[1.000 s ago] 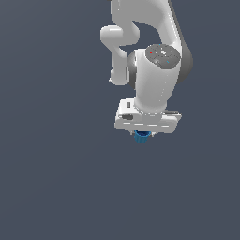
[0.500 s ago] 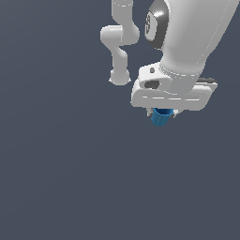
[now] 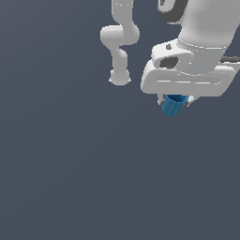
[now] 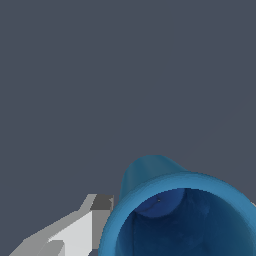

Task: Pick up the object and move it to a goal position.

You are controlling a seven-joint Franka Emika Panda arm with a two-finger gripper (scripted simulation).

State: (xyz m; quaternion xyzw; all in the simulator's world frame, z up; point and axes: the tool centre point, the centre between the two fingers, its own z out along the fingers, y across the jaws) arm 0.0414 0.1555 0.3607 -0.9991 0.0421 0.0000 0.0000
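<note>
The object [image 3: 174, 105] is a small bright blue ribbed cup hanging just under the wide white hand of my gripper [image 3: 176, 100], high at the exterior view's right. My gripper is shut on it, and the hand hides most of the fingers. In the wrist view the object [image 4: 180, 210] fills the near corner, its hollow mouth facing the camera, with one grey-tipped finger [image 4: 95, 210] pressed against its side.
The white arm's base and lower links [image 3: 119, 47] stand at the back, to the exterior view's left of the hand. A flat dark grey surface [image 3: 84, 173] lies below everything.
The arm has carried the blue object toward the exterior view's right and closer to the camera, so the hand now looks much larger. The grip has held.
</note>
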